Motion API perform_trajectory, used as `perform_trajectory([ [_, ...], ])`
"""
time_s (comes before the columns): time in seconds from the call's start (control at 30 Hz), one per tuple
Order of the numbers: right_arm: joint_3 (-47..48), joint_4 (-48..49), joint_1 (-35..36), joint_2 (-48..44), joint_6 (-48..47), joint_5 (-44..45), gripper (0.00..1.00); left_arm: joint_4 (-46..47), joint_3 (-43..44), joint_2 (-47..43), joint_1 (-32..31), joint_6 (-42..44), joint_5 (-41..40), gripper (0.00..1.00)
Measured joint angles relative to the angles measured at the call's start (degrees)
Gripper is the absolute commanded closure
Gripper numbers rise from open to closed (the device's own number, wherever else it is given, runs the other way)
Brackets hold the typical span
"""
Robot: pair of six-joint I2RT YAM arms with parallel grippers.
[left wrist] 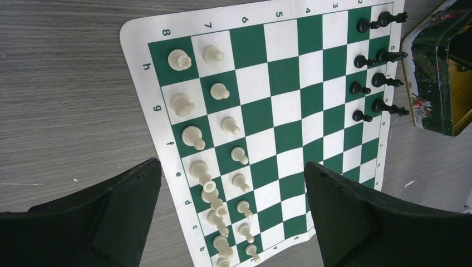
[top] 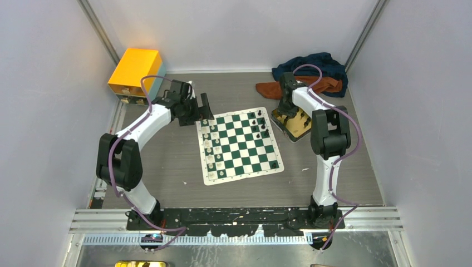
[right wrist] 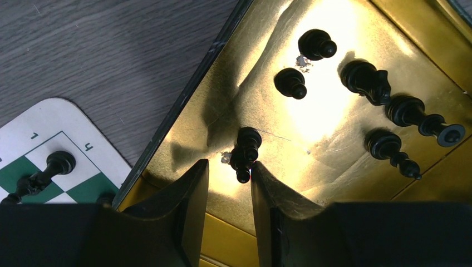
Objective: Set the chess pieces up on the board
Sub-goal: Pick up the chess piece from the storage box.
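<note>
Tin [right wrist: 334, 139] glossy gold metal w/ scuffs; black pieces [right wrist: 291, 82] shiny plastic; table [right wrist: 111, 50] matt woodgrain.

Green-white board [top: 239, 146] flat, cream pieces [left wrist: 193, 136] lined (two rows), black pieces [left wrist: 388, 55] opposite

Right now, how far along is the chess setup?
Done: both cream-white rows and nine black pieces stand on the board. In hand: the right fingers straddle one black piece in the gold tin, not yet closed. Remaining: that one plus six more black pieces visible in the tin.
</note>
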Motion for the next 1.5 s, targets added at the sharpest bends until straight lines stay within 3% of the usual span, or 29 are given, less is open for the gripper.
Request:
perform_trajectory([
  [0.27,0.0,-0.02,-0.24,0.09,-0.04,-0.07,0.64,0.02,0.0,0.02,0.02,0.0,0.02,0.0],
  [0.7,0.0,0.0,-1.03,0.09,-0.55,-0.59,0.99,0.02,0.0,0.04,0.02,0.0,0.0,0.0],
  [1.5,1.18,-1.49,-1.09,-4.96,-2.67,-1.31,0.99,0.0,0.0,-0.02,0.11,-0.02,-0.5,0.0],
])
